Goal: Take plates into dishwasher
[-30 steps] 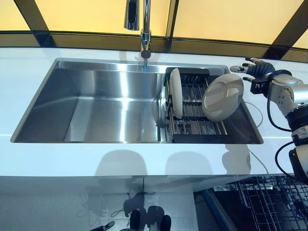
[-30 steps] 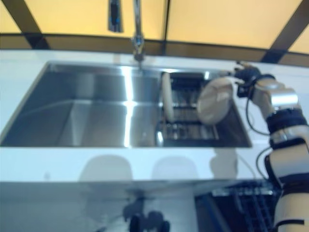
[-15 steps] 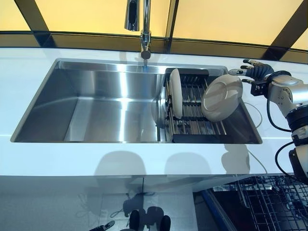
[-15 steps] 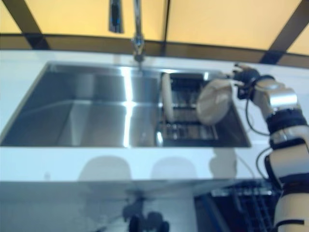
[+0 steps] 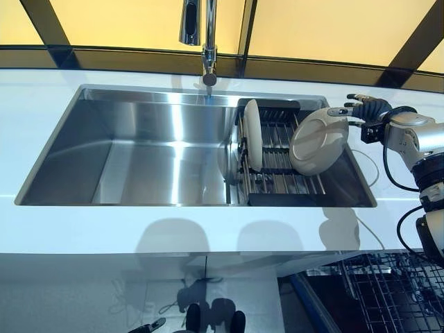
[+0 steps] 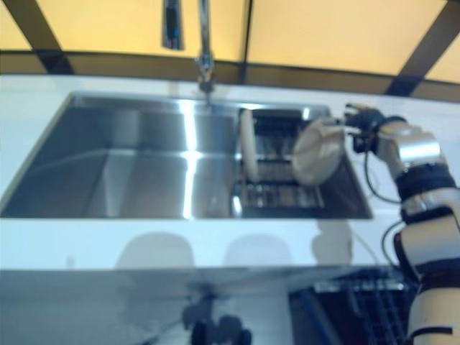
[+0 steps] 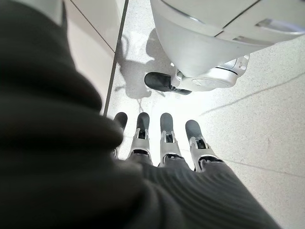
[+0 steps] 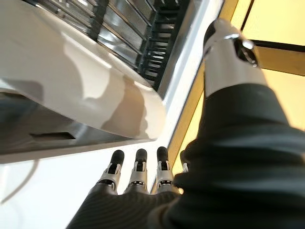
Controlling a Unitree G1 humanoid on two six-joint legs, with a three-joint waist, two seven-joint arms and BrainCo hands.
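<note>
Two cream plates are sitting in the dark dish rack [image 5: 277, 156] that is occupying the right end of the steel sink [image 5: 139, 149]. One plate [image 5: 252, 134] is standing upright on edge in the rack's left slots. The other plate [image 5: 318, 141] is leaning at the rack's right side, its underside facing the near side and its upper rim tipping toward the white countertop [image 5: 83, 225] on the right. The left part of the sink basin is holding nothing but reflections, and the faucet [image 5: 208, 41] is hanging over its far edge.

The right hand [image 5: 365, 107] is reaching in from the right over the counter, right beside the leaning plate's upper far rim. Its fingers are extending nearly straight, side by side, and the right wrist view is showing the fingers [image 8: 138, 171] close to the plate's pale edge [image 8: 71, 90] with the thumb [image 8: 228, 47] apart from them; nothing is being gripped. Whether the fingertips are touching the rim cannot be told.

The left hand [image 7: 162, 138] is showing mainly in its own wrist view, hanging with fingers straight above the speckled floor [image 7: 267, 119], holding nothing.

Down at the near right, a wire dishwasher rack [image 5: 388, 295] is standing pulled out, with no plates visible in it.
</note>
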